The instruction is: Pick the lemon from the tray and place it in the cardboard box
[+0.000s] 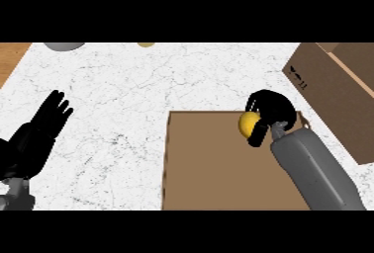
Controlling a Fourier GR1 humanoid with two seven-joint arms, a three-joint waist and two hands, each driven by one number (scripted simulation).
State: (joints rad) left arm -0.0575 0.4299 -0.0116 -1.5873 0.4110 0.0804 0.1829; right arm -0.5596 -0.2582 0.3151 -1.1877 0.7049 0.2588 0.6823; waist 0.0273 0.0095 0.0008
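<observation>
Right hand (269,109), centre-right, curls round the lemon (249,123) over the tray (211,168); left hand (40,131) rests open at left.

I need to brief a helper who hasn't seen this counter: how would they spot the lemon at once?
Find the flat brown tray on the white marbled counter. At its upper right corner, the robot's black right hand curls round a small yellow oval lemon, the only bright yellow thing there.

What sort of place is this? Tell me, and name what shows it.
Probably a kitchen counter: a white marbled counter top carrying a brown tray and a cardboard box, with the right hand curled round a lemon.
</observation>
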